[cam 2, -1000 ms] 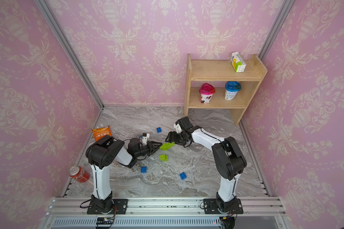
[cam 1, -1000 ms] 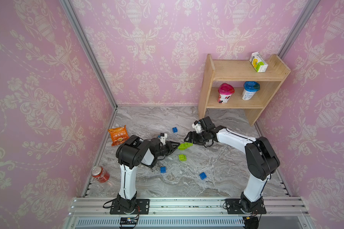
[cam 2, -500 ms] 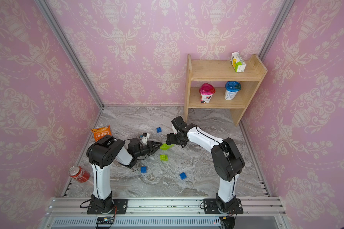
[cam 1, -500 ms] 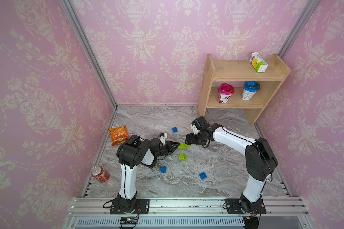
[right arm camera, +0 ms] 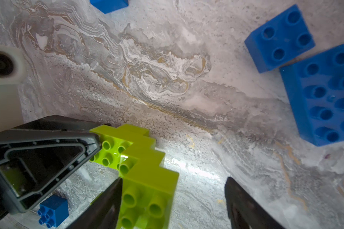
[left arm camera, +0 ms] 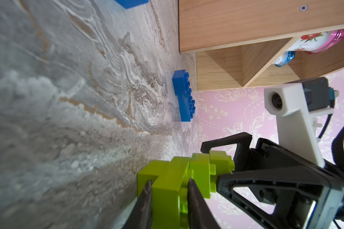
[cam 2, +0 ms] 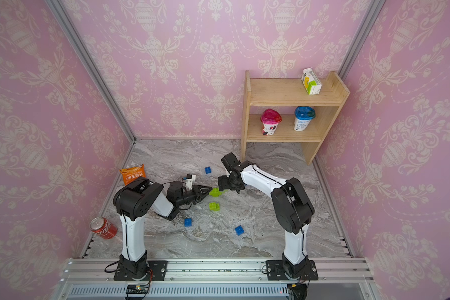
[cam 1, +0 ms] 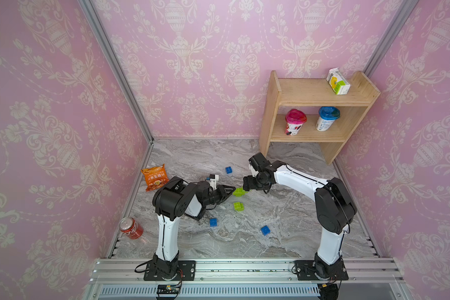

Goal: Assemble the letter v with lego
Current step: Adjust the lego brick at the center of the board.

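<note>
Marble tabletop point(cam 1: 296, 233), blue bricks point(cam 1: 265, 230), green brick point(cam 1: 237, 206), snack bag point(cam 1: 155, 178), can point(cam 1: 131, 228)

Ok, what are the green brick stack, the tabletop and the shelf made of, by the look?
The green brick stack: hard moulded plastic, glossy; it shows a bright highlight and crisp studs. The tabletop: marble-patterned, glossy grey with veins; real stone or a printed sheet, cannot tell. The shelf: pale unpainted wood, visible grain and plank edges.
</note>
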`<control>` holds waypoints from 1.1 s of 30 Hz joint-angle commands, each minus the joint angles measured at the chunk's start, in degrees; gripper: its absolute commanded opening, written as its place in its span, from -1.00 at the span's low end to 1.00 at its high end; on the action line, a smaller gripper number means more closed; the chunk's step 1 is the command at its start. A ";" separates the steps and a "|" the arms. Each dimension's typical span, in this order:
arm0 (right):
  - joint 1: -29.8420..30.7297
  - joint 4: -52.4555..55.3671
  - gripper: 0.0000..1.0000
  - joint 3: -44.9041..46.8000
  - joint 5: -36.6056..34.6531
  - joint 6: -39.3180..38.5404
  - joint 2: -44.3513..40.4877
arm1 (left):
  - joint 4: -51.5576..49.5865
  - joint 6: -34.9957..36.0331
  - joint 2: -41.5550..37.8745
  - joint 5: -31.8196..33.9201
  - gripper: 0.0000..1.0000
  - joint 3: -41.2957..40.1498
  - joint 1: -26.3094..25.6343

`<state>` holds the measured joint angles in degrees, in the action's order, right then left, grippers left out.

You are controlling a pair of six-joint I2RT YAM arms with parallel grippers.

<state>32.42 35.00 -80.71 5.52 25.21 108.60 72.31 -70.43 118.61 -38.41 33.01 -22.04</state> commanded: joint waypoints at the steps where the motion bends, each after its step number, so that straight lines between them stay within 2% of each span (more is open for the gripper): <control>1: 0.67 2.28 0.63 -1.71 -1.19 -1.48 1.83 | -6.40 0.21 2.33 0.69 -0.50 -0.95 -0.82; 7: 0.72 1.20 0.64 -1.12 -0.78 -1.14 -0.39 | -6.42 0.21 2.24 0.70 -0.50 -1.02 -0.81; 13: -1.43 -2.51 0.77 1.34 4.38 0.60 -4.11 | -5.83 0.04 2.59 0.76 -0.50 -1.18 -0.90; 17: -2.82 -6.37 0.79 4.11 8.18 2.90 -4.78 | -5.52 -0.12 2.88 0.71 -0.50 -1.12 -0.81; 25: -4.47 -14.02 0.79 7.98 16.45 7.13 -3.23 | -5.10 -0.19 3.20 0.58 -0.47 -1.28 -0.87; 33: -4.82 -18.37 0.79 9.87 19.59 10.73 -1.15 | -5.00 -0.22 3.03 0.58 -0.36 -1.27 -0.82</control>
<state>27.83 19.05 -71.92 22.87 33.32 105.69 73.10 -71.07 118.98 -38.41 33.01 -22.04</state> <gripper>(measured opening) 0.894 0.318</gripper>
